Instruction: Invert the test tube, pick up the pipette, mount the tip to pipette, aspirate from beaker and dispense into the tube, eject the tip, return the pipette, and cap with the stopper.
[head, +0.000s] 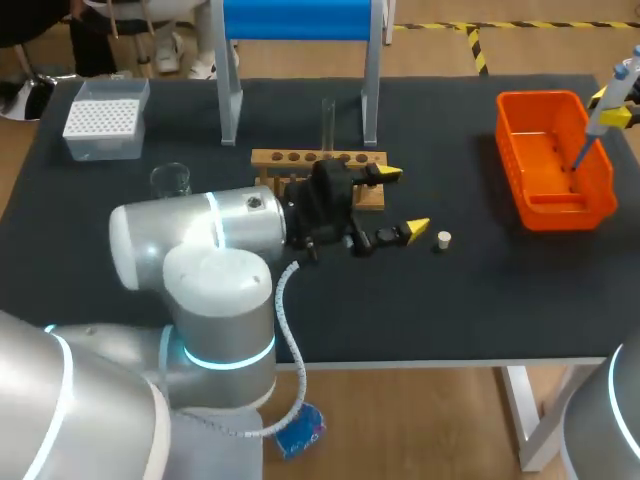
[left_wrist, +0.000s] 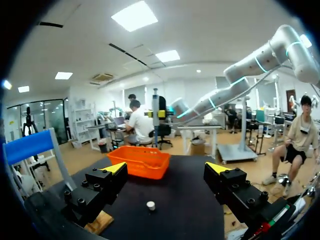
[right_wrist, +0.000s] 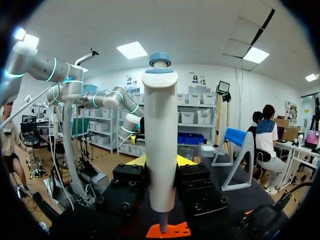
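My left arm (head: 200, 260) fills the lower left of the head view and hides much of the wooden test-tube rack (head: 345, 158) at centre. I can see only its top strip of holes and one corner. The clear glass test tube (head: 327, 122) stands upright in the rack, faint against the blue-topped stand (head: 300, 20) behind it. My left claw (head: 402, 201) is spread wide and holds nothing. The small white stopper (head: 444, 239) lies on the dark worktop (head: 450, 310) just right of it. My right claw (head: 608, 108) is cut off at the upper right edge. Its own wrist view shows the fingers clamped on the white, blue-capped pipette (right_wrist: 161, 150), nose down over the orange plastic bin (head: 553, 160). The glass beaker (head: 171, 180) and the white tip box (head: 103, 118) sit at upper left.
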